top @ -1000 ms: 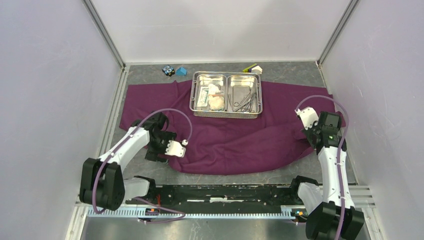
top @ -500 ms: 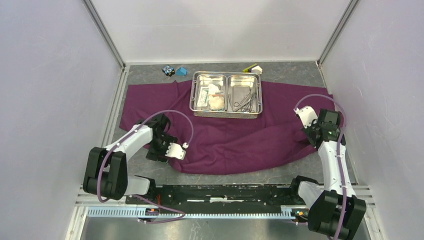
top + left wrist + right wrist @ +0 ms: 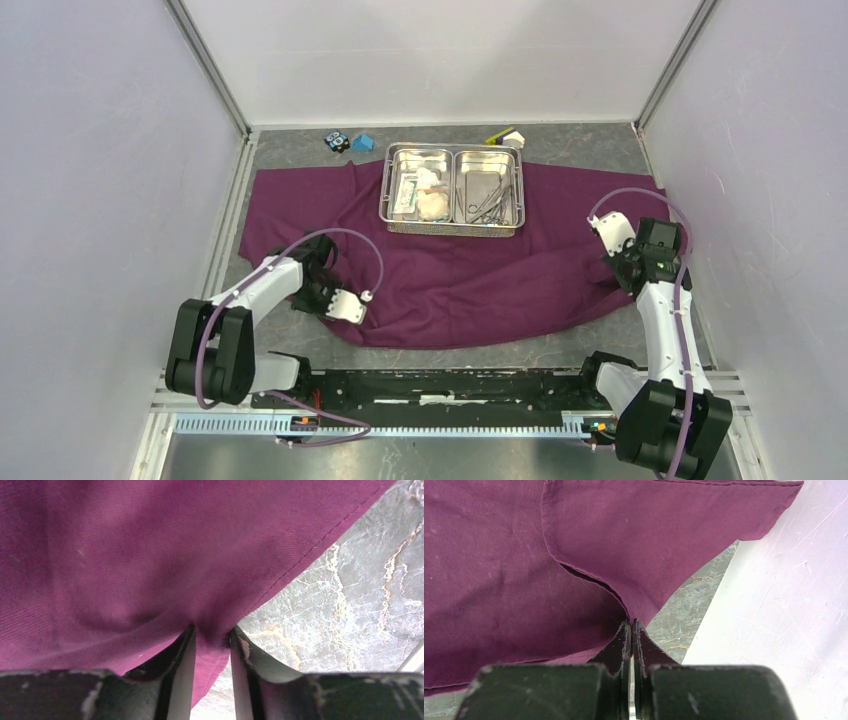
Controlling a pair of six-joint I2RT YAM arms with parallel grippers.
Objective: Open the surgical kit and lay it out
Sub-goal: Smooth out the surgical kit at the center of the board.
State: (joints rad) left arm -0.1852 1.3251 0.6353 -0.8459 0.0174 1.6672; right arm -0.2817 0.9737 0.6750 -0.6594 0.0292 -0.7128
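Observation:
The dark-purple cloth wrap (image 3: 460,275) lies spread on the table with the steel tray (image 3: 452,230) on its far half. In the tray sit white gauze wads (image 3: 432,203), a flat white packet (image 3: 405,192) and steel clamps (image 3: 490,200). My left gripper (image 3: 310,292) is low at the cloth's near-left edge. In the left wrist view its jaws (image 3: 212,632) stand a narrow gap apart with puckered cloth (image 3: 150,555) between them. My right gripper (image 3: 614,274) is at the cloth's right edge, shut (image 3: 631,621) on a corner fold of cloth (image 3: 634,545).
Small blue and black blocks (image 3: 348,141) and a yellow-and-white block (image 3: 505,135) sit at the table's far edge, behind the tray. White walls stand close on both sides; the right one (image 3: 774,605) is just beside my right gripper. Bare marbled tabletop (image 3: 350,580) borders the cloth.
The left jaws have narrowed from wide apart to a small gap around the cloth's edge, and that arm has settled lower. The right gripper stays shut on its fold and has barely moved.

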